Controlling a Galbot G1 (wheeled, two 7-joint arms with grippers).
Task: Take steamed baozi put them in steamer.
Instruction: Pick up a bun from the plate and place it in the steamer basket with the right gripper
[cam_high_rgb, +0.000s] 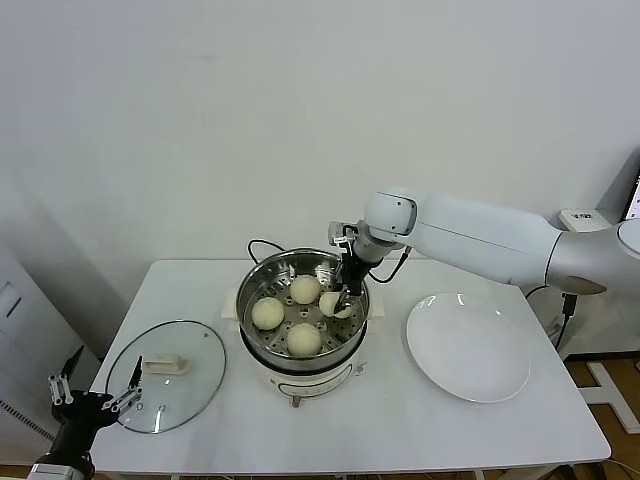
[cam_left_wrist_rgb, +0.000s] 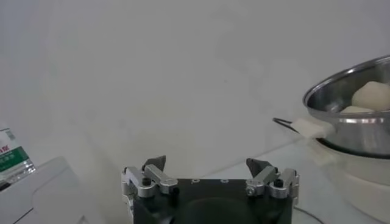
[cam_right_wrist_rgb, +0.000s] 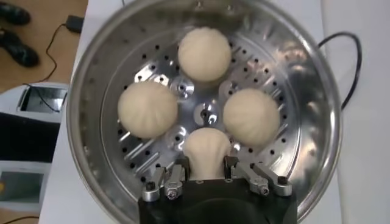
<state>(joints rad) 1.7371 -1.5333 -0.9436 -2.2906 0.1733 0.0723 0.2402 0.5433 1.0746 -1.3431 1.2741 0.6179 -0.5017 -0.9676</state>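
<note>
My right pincer (cam_right_wrist_rgb: 206, 176) is inside the steamer (cam_high_rgb: 262, 280), clenched on the fourth bun (cam_right_wrist_rgb: 207, 152). In the right wrist view the dough bulges out in front of the two fingers (cam_right_wrist_rgb: 173, 176), so the grip pinches it in clearly. Seen from the head, this bun (cam_high_rgb: 334, 304) is at about 3 o'clock in the basket, close to the wall, and I cannot tell if it already touches the perforated bottom.

The other three buns (cam_high_rgb: 304, 339) lie on the bottom: one at 12 o'clock (cam_high_rgb: 305, 289), one at 9 o'clock (cam_high_rgb: 267, 312), one at 6 o'clock. They are near each other but apart. The plate (cam_high_rgb: 468, 345) is on the counter (cam_high_rgb: 380, 420) at the steamer's 3 o'clock, with no bun on it.

I judge the bun to be light and very soft, with a smooth skin that can stick a little to the fingers. It dents easily, so the hold is best across its widest part with only gentle pressure. When I let go, it may cling to one finger or roll toward its neighbour.

My left pincer (cam_left_wrist_rgb: 210, 176) is released, fingers wide apart, parked well above counter height beyond the counter's near left corner, near the glass lid (cam_high_rgb: 165, 375).
</note>
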